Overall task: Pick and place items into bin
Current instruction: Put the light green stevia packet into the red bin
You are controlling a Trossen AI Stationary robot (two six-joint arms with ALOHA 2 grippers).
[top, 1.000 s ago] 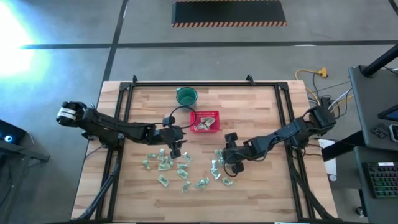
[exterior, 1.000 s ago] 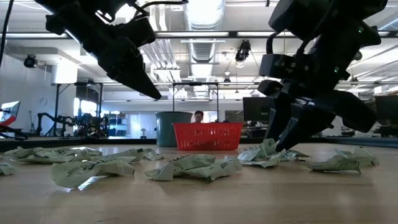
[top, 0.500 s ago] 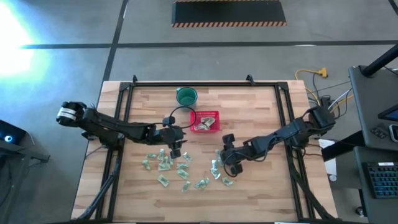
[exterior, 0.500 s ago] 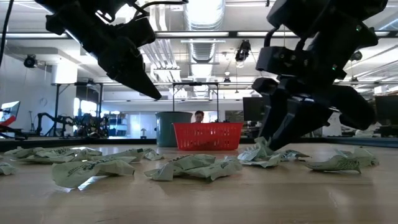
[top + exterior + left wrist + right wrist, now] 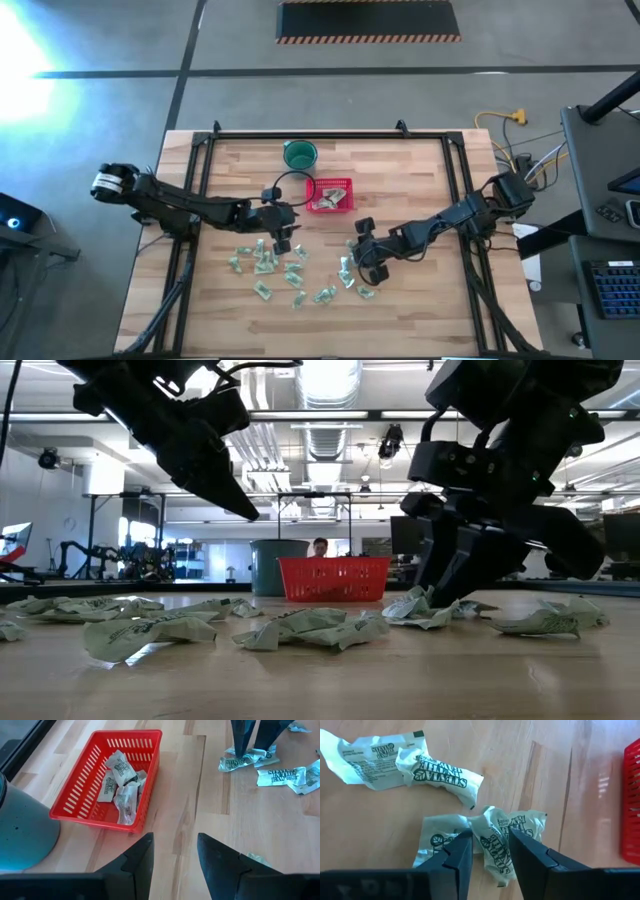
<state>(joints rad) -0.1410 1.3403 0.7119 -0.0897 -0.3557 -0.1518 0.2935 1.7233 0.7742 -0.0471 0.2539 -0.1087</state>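
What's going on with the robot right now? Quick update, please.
Right gripper open around a packet on the table. Left gripper open, empty, near the red basket. Nothing in the way.

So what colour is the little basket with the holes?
The basket is bright red, clearest in the left wrist view.

Overhead camera: I look down on the whole table (image 5: 420,190). Low camera: level across it, roomward. Left wrist: close, angled down. Right wrist: closer still. All four share the red basket (image 5: 329,194) (image 5: 334,579) (image 5: 80,802) (image 5: 632,805).
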